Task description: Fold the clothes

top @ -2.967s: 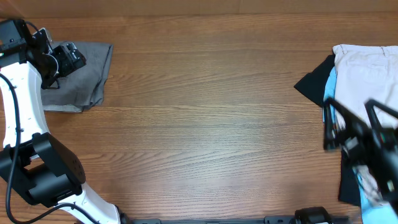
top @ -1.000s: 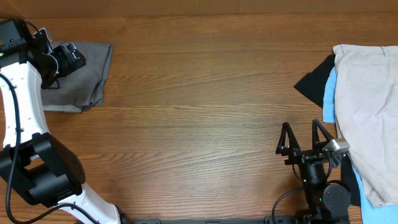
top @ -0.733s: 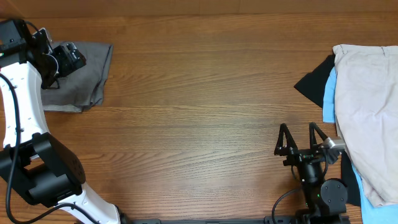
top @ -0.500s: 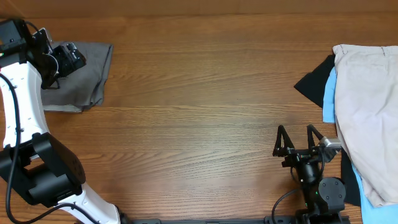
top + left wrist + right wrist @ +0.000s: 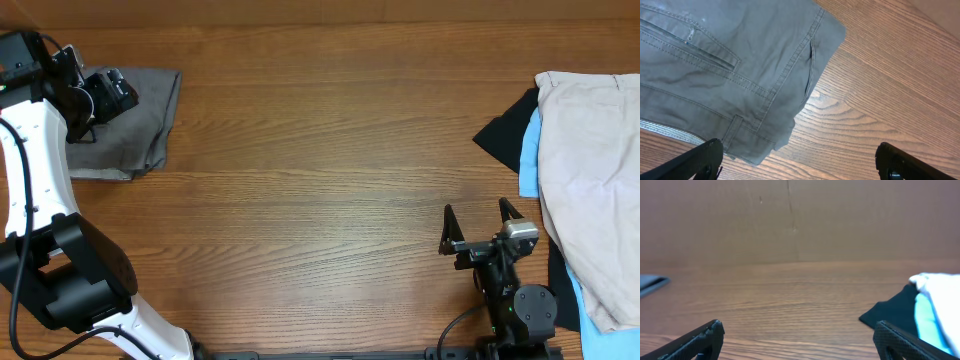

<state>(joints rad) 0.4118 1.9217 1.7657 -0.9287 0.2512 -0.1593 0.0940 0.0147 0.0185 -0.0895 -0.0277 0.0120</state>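
The beige woven garment [image 5: 592,180], long axis 12-to-6, lies at 2 o'clock from the right gripper [image 5: 476,212], the nearer one, jaws wide and empty. The left gripper [image 5: 800,160], equally wide, hovers over folded mid-grey shorts [image 5: 715,65] at the table's 10 o'clock.

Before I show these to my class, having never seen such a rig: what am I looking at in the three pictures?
Two robot arms work at a wooden table. One picture looks down from above. The other two come from a camera on each wrist, with the black jaw tips in the bottom corners. The left arm hangs over grey shorts. The right arm stands beside a pile: a beige garment on a light-blue piece and a black piece. Both sets of jaws stand open, holding nothing.
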